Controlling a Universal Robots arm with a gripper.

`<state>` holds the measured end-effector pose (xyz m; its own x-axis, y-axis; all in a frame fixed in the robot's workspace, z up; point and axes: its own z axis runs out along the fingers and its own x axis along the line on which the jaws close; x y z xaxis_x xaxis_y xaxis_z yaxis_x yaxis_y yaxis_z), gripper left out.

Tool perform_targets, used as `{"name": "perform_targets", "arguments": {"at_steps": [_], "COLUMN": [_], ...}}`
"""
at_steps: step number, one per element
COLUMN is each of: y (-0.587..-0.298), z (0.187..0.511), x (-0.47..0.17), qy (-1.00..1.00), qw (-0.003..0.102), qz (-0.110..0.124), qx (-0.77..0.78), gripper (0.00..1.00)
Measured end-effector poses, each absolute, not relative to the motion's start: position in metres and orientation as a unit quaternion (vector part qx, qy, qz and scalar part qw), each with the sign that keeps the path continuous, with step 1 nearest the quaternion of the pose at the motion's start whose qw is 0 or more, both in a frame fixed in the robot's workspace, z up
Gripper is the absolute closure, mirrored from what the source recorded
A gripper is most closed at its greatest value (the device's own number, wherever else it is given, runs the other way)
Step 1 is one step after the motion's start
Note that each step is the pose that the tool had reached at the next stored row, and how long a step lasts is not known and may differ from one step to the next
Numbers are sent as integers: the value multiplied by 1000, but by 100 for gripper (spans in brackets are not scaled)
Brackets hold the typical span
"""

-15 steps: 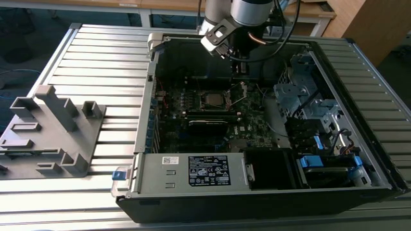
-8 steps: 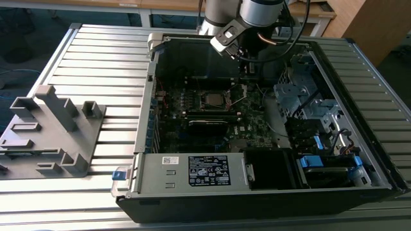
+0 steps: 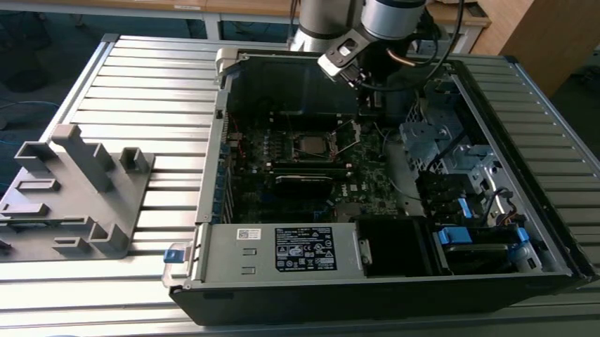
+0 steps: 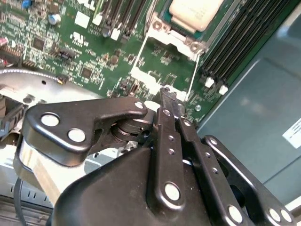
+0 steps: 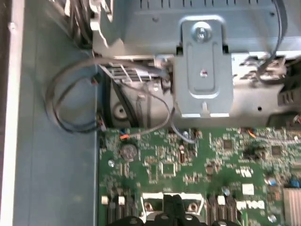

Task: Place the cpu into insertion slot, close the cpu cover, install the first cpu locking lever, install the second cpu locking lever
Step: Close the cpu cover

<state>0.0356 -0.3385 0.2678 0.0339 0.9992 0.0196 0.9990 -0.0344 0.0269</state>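
Note:
The cpu [image 3: 312, 145] lies flat in the insertion slot [image 3: 312, 157] on the green motherboard, inside the open computer case. In the second wrist view its pale silver top [image 4: 195, 12] shows with the silver frame of the cpu cover [image 4: 178, 36] along its near edge. A thin wire lever [image 3: 349, 142] angles away from the socket on the exterior view's right. My gripper [image 4: 167, 92] hovers above the board a short way from the socket, its black fingers pressed together and holding nothing. The fingertips [image 5: 171, 203] also show in the first wrist view.
Long black memory slots [image 4: 244, 42] run beside the socket. A grey metal bracket [image 5: 202, 70] and looping cables [image 5: 70, 103] sit along the case wall. Drive bays with blue tabs [image 3: 459, 235] fill the exterior view's right. A grey plastic fixture [image 3: 75, 189] stands on the table outside the case.

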Motion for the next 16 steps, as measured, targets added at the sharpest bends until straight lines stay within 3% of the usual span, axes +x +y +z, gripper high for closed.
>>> {"name": "perform_targets", "arguments": {"at_steps": [16], "y": [-339], "z": [267], "x": [57], "qy": [695], "qw": [3], "qz": [16], "qx": [719], "gripper": [89]}}
